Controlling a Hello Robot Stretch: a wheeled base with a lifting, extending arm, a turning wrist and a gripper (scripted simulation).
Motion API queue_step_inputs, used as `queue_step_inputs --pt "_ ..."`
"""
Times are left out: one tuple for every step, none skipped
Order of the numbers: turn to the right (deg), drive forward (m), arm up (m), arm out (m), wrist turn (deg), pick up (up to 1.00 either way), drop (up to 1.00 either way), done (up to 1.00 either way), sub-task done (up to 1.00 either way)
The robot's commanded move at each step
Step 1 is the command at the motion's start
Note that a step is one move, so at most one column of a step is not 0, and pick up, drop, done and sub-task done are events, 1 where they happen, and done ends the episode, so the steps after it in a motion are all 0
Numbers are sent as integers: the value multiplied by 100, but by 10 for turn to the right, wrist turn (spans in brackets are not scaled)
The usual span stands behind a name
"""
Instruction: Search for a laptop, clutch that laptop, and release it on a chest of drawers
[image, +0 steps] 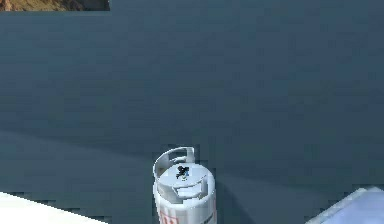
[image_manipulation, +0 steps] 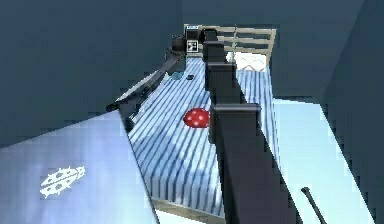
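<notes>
In the arm side view my arm (image_manipulation: 235, 130) reaches out over a bed (image_manipulation: 180, 150) with a blue-and-white striped cover. The gripper (image_manipulation: 178, 62) sits at the arm's far end, left of the white marker squares (image_manipulation: 192, 42), near the head of the bed. From it a thin dark bar (image_manipulation: 145, 85) slants down to the left. The bar meets a large grey-blue flat slab (image_manipulation: 70, 170) bearing a white spiky mark, shaped like an open laptop's lid. The gripper holds this slab.
A red rounded object (image_manipulation: 198, 118) lies on the bed, with a pillow (image_manipulation: 250, 62) and wooden headboard (image_manipulation: 250, 40) beyond. Ahead, a white cylinder with a handle (image: 182, 190) stands before a dark blue wall (image: 200, 80). Pale surfaces show at bottom left (image: 30, 210) and bottom right (image: 350, 208).
</notes>
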Motion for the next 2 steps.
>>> queue_step_inputs --pt "0 0 0 -46 0 0 0 0 0" --pt "-450 0 0 0 0 0 0 0 0"
